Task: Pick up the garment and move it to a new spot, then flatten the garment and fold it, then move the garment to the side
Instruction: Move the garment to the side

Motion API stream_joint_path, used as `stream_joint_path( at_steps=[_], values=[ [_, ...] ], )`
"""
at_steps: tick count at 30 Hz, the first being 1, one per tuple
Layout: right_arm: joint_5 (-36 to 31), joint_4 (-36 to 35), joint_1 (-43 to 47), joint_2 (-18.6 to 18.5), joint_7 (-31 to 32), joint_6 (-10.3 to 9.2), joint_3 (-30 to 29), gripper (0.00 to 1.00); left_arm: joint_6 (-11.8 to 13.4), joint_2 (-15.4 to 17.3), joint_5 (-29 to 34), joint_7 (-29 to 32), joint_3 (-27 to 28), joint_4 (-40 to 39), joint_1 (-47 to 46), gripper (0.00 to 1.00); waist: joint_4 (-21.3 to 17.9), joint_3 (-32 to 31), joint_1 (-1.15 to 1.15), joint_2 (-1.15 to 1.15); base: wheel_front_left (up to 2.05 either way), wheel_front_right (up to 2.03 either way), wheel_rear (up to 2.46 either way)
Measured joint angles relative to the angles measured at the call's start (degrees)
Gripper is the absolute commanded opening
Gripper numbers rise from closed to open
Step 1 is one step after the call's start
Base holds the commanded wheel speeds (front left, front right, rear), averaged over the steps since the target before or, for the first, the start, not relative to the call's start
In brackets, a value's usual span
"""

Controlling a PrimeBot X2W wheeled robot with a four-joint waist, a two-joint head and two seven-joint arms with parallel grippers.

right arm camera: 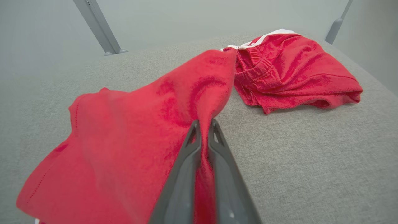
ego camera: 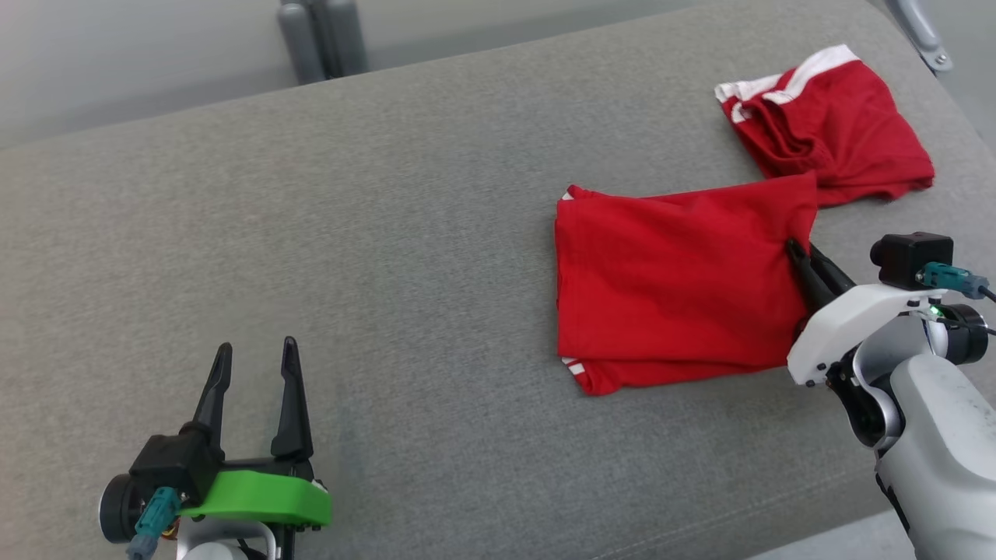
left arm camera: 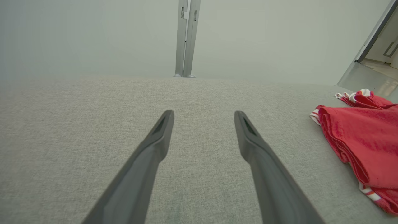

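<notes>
A folded red garment point(ego camera: 669, 280) with white trim lies on the grey fabric surface point(ego camera: 389, 272), right of centre. My right gripper point(ego camera: 795, 250) is shut on its right edge; in the right wrist view the red cloth point(right arm camera: 140, 130) is pinched between the two dark fingers point(right arm camera: 186, 161) and lifted slightly there. My left gripper point(ego camera: 257, 354) stands open at the lower left, well away from the garment, with bare grey fabric between its fingers point(left arm camera: 155, 146). The left wrist view has the garment point(left arm camera: 363, 140) at its right edge.
A second red garment with white bands point(ego camera: 825, 124) lies bunched at the back right, just beyond the held one point(right arm camera: 295, 74). Grey metal legs point(ego camera: 323, 35) stand behind the surface. The surface's front edge runs near my right arm point(ego camera: 926, 435).
</notes>
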Motion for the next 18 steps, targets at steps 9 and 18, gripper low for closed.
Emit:
stream_joint_path(
  at_steps=[9, 18],
  values=[
    [-1.85, -0.08, -2.60, 1.20, -0.93, -0.01, -1.43, 0.00, -0.25, 0.70, 0.63, 0.01, -0.64, 0.48, -1.86, 1.00, -6.32, 2.96, 0.00, 0.00, 0.00, 0.00, 0.00],
    [-5.19, 2.85, -10.01, -0.31, -0.35, 0.00, -1.48, 0.00, 0.01, 0.80, 0.29, 0.01, -0.59, 0.26, -2.05, 1.00, -4.09, 3.89, 0.00, 0.00, 0.00, 0.00, 0.00]
  ],
)
